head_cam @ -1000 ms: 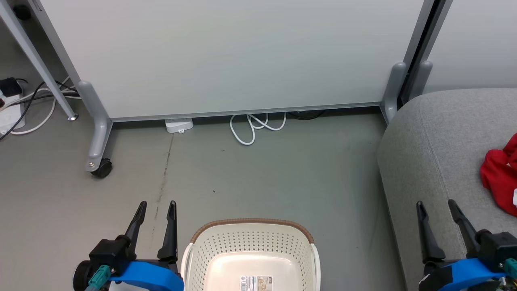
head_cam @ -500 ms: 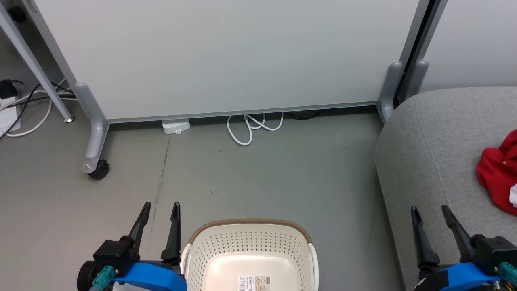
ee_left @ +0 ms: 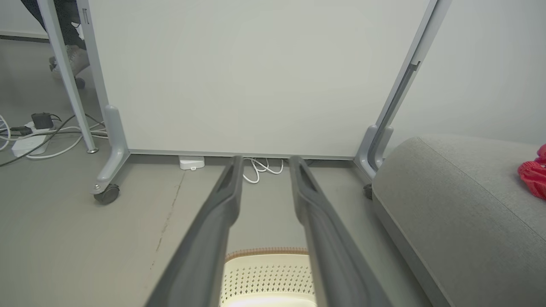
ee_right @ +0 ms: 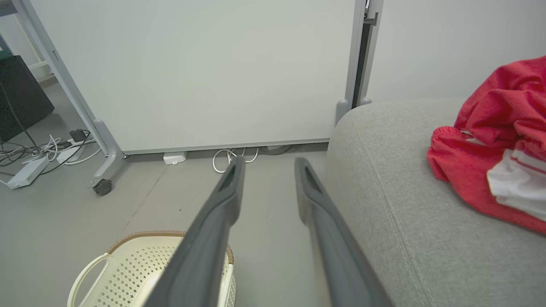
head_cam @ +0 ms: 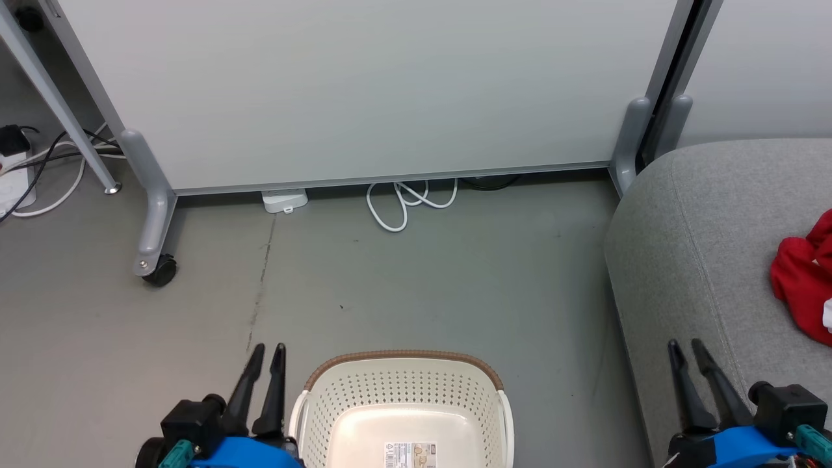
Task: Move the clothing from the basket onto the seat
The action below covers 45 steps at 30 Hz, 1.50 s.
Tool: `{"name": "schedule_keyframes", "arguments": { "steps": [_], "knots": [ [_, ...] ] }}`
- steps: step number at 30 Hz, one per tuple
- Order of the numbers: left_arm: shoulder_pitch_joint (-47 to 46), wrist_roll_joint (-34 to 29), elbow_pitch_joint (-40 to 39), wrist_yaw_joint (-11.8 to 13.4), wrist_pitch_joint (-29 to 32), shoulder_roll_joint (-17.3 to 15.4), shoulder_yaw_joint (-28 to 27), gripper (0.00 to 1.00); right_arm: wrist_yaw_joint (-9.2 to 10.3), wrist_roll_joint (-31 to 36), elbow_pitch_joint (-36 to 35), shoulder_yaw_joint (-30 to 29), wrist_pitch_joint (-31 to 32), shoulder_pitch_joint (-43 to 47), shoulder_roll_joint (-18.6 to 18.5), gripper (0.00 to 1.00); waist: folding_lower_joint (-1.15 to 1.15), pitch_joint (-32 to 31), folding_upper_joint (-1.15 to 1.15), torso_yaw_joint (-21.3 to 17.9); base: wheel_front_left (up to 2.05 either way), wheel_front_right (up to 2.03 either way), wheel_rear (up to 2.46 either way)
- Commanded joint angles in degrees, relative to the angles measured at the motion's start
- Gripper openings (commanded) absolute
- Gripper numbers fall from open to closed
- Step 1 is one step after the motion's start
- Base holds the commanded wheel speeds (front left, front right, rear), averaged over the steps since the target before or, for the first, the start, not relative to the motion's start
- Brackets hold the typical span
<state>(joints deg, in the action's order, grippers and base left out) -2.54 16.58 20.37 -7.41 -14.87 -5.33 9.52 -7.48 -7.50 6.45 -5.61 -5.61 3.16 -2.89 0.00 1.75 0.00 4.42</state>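
I am holding my left gripper [head_cam: 269, 350] low over the grey floor [head_cam: 422, 279], just beside the basket's [head_cam: 403, 356] left wall, its two long dark fingers standing a narrow gap apart and gripping nothing. I am judging this a resting pose, since nothing is left to lift here. The basket is sitting on the floor between my arms. It is cream plastic with rounded corners, rows of small holes in its walls and a brown woven-look band along the rim. What is showing of its smooth bottom is bare but for a paper label [head_cam: 411, 453]. My right gripper [head_cam: 684, 344] is hovering over the near left edge of the seat [head_cam: 689, 247], its fingers likewise slightly parted and empty. The seat is showing a light-grey, coarse-woven cushion with a stitched seam and soft rounded edges. The clothing [head_cam: 803, 286] is lying crumpled on its top, well in from that edge: bright red, soft and folded, with white trim, so the job is looking done to me.
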Motion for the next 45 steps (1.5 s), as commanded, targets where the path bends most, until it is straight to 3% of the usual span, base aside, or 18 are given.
{"name": "schedule_keyframes", "arguments": {
  "steps": [1, 5, 24, 45],
  "knots": [
    [0.42, 0.07, 0.44, 0.0, 0.09, 0.11, 0.11, 0.0, 0.0, -0.06, 0.55, -0.04, 0.03, -0.03, 0.03, 0.0, 0.0, 0.0, 0.0, 0.0, 0.0, 0.0, 0.0],
    [1.84, 0.99, 1.9, 0.0, 0.37, 0.34, 0.25, 0.0, 0.0, -1.03, 2.56, -0.11, 0.29, -0.18, 0.14, 0.0, 0.0, -0.01, 0.0, -0.03, 0.0, 0.0, 0.0],
    [0.25, 20.04, -0.05, -0.02, 4.98, 0.32, -3.08, 0.0, 0.0, -21.7, 3.67, -0.28, 3.17, -2.59, 0.09, 0.0, 0.0, -0.26, 0.0, -0.7, 0.0, 0.0, 0.0],
    [-1.04, 36.51, -2.05, -0.04, 9.25, 0.52, -6.32, 0.0, -0.01, -39.85, 4.71, -0.48, 5.75, -4.73, 0.04, 0.0, 0.0, -0.52, 0.0, -1.45, 0.0, 0.0, 0.0]
  ]
}}
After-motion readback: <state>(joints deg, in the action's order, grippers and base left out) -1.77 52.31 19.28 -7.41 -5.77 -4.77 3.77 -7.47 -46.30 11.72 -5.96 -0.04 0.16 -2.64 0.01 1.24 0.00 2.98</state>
